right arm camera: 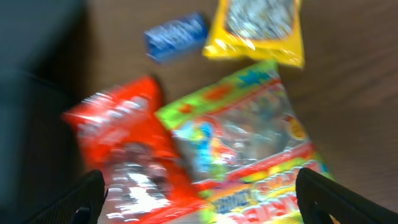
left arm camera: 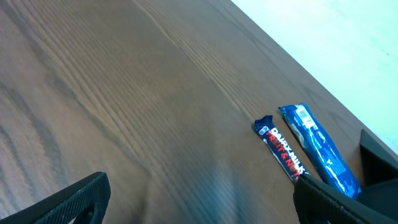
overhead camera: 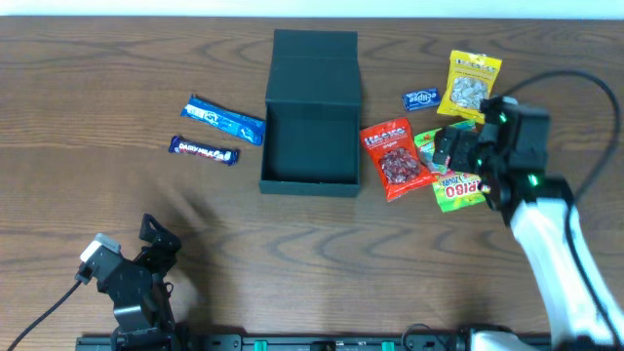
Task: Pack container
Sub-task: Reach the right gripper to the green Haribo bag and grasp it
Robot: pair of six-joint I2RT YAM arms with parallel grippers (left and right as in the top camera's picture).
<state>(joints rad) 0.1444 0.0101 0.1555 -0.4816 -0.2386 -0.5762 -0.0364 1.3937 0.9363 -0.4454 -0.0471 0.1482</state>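
Note:
The dark teal-green container (overhead camera: 310,122) stands open at the table's middle, its flap lid folded back, its inside empty. Right of it lie a red snack bag (overhead camera: 394,159), a green gummy bag (overhead camera: 458,187), a yellow bag (overhead camera: 472,84) and a small blue packet (overhead camera: 421,98). My right gripper (overhead camera: 456,151) hovers open over the red bag (right arm camera: 127,162) and the gummy bag (right arm camera: 242,149), holding nothing. Left of the container lie a blue bar (overhead camera: 225,119) and a dark bar (overhead camera: 204,150). My left gripper (overhead camera: 156,244) is open and empty near the front left; its view shows both bars (left arm camera: 283,152) (left arm camera: 318,149).
The yellow bag (right arm camera: 258,28) and blue packet (right arm camera: 175,36) show at the top of the right wrist view, the container's dark wall (right arm camera: 31,93) at its left. A black cable (overhead camera: 585,88) arcs over the table's right side.

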